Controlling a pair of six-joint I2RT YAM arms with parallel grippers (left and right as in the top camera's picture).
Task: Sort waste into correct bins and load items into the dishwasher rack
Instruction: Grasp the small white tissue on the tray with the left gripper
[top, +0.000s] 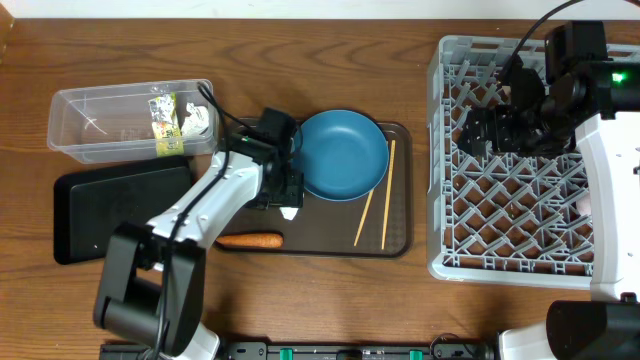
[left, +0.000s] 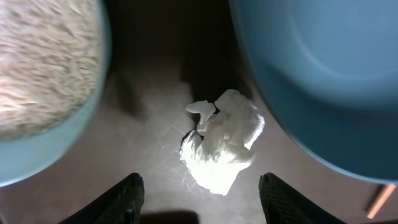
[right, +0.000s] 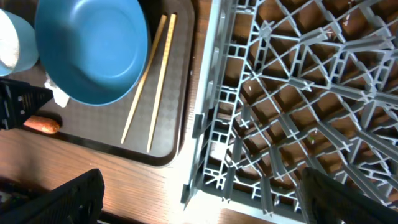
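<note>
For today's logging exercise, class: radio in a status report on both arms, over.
Left gripper open, poised over paper wad on tray. Right gripper open, empty, above rack. Rice bowl and plate flank wad closely.

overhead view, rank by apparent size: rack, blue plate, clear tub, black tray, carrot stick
1. dishwasher rack
2-3. clear tub and black tray: they look about alike, and the tray is partly covered, so they are not ranked against each other
4. blue plate
5. carrot stick
</note>
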